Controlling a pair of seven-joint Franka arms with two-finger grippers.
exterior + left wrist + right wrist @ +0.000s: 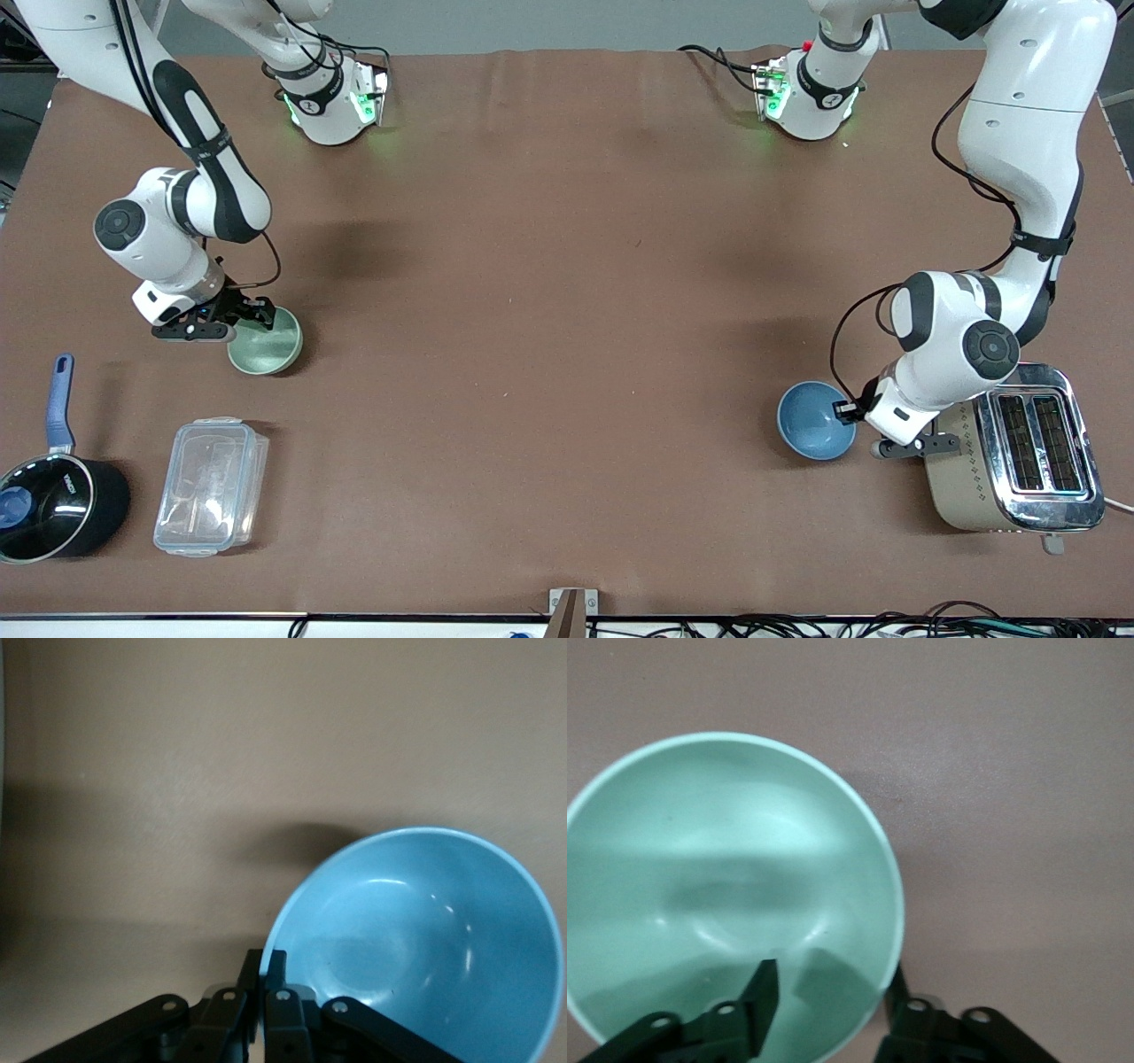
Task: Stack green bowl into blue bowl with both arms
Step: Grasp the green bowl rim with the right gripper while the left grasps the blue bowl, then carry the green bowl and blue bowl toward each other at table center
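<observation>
Blue bowl (816, 420) being pinched by left gripper (264, 967), fingers closed on its rim.
Right gripper (828, 979) straddling green bowl (265, 340) rim, fingers half-open; closing comes next, probably.

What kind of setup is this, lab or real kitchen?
Most likely a lab bench dressed with kitchen items, not a real kitchen. Two white robot arms are bolted to a table covered in plain brown cloth, cables trail along its near edge, and a toaster and saucepan sit loose as props.
</observation>
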